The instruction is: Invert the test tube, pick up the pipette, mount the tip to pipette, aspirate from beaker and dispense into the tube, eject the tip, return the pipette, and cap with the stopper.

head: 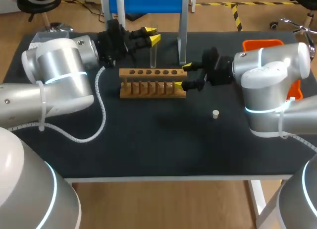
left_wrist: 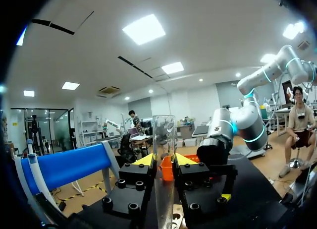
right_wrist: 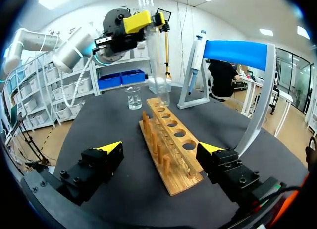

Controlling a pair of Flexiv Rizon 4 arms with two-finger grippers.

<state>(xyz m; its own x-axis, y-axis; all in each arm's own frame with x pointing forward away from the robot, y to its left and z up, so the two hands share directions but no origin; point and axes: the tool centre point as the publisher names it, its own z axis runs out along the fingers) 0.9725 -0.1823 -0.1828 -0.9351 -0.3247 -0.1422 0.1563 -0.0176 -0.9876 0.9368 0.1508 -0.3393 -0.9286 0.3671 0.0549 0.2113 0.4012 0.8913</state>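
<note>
Black table top (head: pixel 158 144). Nearest item: small cream-coloured stopper (head: pixel 215 113), lying alone on the mat, well apart from the rack.

Light wooden test tube rack (head: pixel 148 83) (right_wrist: pixel 171 144) – 1 row of round holes on top, all open. Right gripper (head: pixel 182 76) (right_wrist: pixel 161 148) sits at the rack's right-hand end, its 2 fingers spread wide, 1 on each side of that end, gripping nothing.

Beyond the rack: clear glass test tube (head: pixel 153 48) (left_wrist: pixel 164 140) (right_wrist: pixel 157 65), upright, clamped between the 2 fingers of the left gripper (head: pixel 152 34) (left_wrist: pixel 164 160) near the tube's upper end. Lower end hangs close over the rack's far side; contact cannot be judged, nor which end is the mouth.

Small clear glass beaker (right_wrist: pixel 132 97) stands on the mat past the rack, seen from the right wrist only.

Farthest – white-framed stand with blue top bar (head: pixel 148 2) (left_wrist: pixel 69 164) (right_wrist: pixel 237 53); blue-and-white pipette (head: pixel 119 1) (right_wrist: pixel 195 55) hangs on it. Orange bin (head: pixel 262 43) at the far right corner.
</note>
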